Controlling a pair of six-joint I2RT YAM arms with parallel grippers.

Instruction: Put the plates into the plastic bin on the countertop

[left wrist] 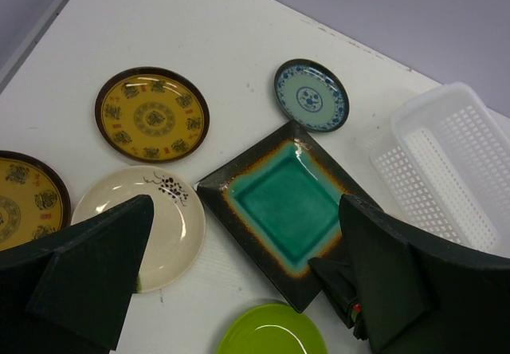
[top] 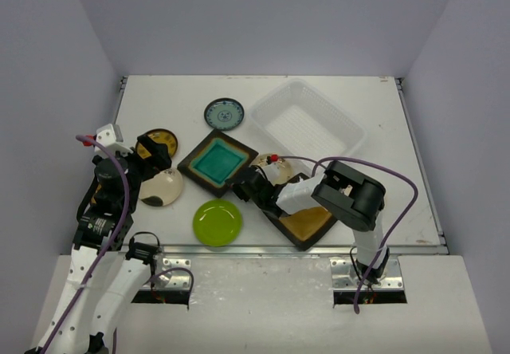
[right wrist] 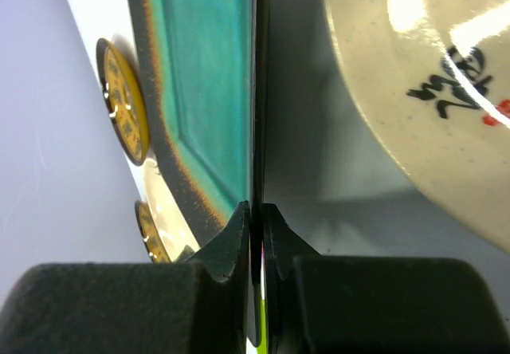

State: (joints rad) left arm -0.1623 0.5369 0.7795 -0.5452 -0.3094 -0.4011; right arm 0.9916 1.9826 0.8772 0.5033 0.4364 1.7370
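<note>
A teal square plate [top: 217, 163] with a dark rim lies mid-countertop [top: 382, 186]. My right gripper [top: 243, 185] is shut on its near right edge; in the right wrist view the thin rim of the teal plate [right wrist: 199, 75] runs between the closed fingertips of the right gripper [right wrist: 256, 218]. The plastic bin [top: 307, 123] stands at the back right, with nothing in it. My left gripper [left wrist: 247, 290] hangs open above the cream plate [left wrist: 159, 218] and the teal plate [left wrist: 287, 202], holding nothing.
Other plates lie around: a small blue one [top: 224, 114] at the back, a yellow patterned one [top: 162, 140], a lime green one [top: 217, 222] near the front edge, a cream one with black writing [top: 269, 167], and an amber square one [top: 307, 220] under my right arm.
</note>
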